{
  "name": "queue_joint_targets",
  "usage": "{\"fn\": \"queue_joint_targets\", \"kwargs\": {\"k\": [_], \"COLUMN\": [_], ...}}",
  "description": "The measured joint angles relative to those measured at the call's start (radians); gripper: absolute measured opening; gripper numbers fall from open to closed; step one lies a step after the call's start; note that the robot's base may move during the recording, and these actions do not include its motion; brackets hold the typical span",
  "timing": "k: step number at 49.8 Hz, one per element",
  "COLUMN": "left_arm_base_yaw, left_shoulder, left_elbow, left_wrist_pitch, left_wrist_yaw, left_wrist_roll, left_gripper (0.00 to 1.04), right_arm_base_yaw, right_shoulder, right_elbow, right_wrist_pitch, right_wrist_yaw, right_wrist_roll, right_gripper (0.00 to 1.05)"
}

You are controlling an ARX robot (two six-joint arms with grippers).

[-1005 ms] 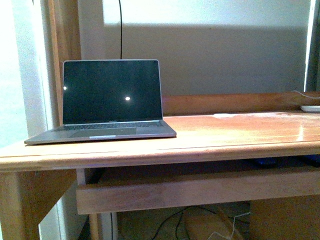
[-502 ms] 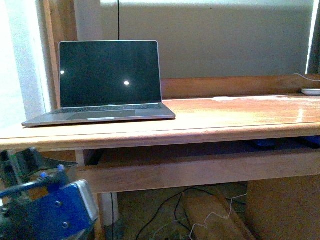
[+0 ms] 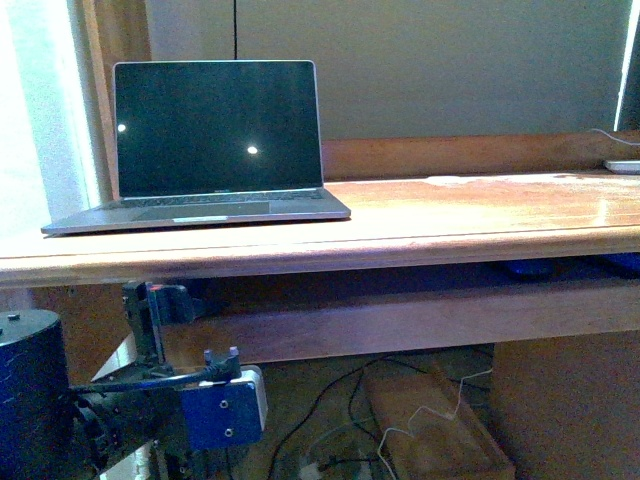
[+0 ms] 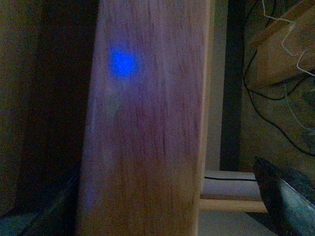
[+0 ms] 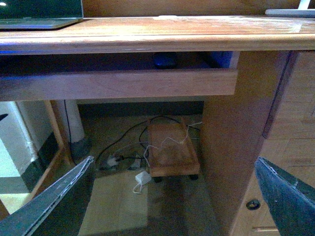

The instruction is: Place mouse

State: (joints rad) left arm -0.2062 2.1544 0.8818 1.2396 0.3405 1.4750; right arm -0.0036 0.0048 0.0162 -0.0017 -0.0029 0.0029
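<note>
Right gripper: the jaws are spread wide, with one finger at each lower edge of the right wrist view and nothing between them. It hangs below the level of the desk, facing the open space under it.

Mouse: it lies ahead of and above the right gripper, well apart from it. It sits in the shallow recess under the desk top, just behind the front rail. Only its dark, rounded upper part shows over the rail.

Left gripper: the jaws are apart and hold nothing. One finger shows clearly at one lower corner of the left wrist view; the other is dim at the opposite corner. The wooden front rail is close ahead of this gripper and fills most of that view, with a blue spot of light on it.

Laptop: it stands open with a dark screen on the desk top, above the left gripper.

Floor: a low wooden box and loose cables lie ahead of and below the right gripper.
</note>
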Motion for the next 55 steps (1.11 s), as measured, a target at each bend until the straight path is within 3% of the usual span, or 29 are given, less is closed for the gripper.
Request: {"fn": "queue_joint_targets", "kwargs": {"k": [10,16,22,26,44,55], "left_arm_base_yaw": [0.023,0.021,0.013,0.012,-0.012,-0.031], "left_shoulder": [0.024,-0.052,-0.175,-0.282,-0.573,-0.736], "left_elbow": [0.061,0.061,0.052,0.032,-0.083,-0.142], "left_wrist_pitch": [-0.096,-0.34,-0.666,-0.848,-1.128,-1.142], "left_wrist_yaw": [-0.02,-0.058,-0.034,0.045,0.235,0.311], "left_wrist_roll": [0.053,0.021,-0.118,-0.285,-0.799,-1.177], "left_gripper": [0.97,0.97,0.98,0.98,0.97,0.97], "right_arm_base_yaw": [0.0,0.0,0.0,0.0,0.0,0.0], "right_shoulder": [0.0,0.0,0.0,0.0,0.0,0.0], "right_elbow": [0.0,0.0,0.0,0.0,0.0,0.0], "right_wrist_pitch": [0.0,0.0,0.0,0.0,0.0,0.0], "right_wrist_yaw": [0.0,0.0,0.0,0.0,0.0,0.0], "right_wrist_roll": [0.0,0.0,0.0,0.0,0.0,0.0], "right_gripper": [0.97,0.97,0.97,0.97,0.97,0.97]}}
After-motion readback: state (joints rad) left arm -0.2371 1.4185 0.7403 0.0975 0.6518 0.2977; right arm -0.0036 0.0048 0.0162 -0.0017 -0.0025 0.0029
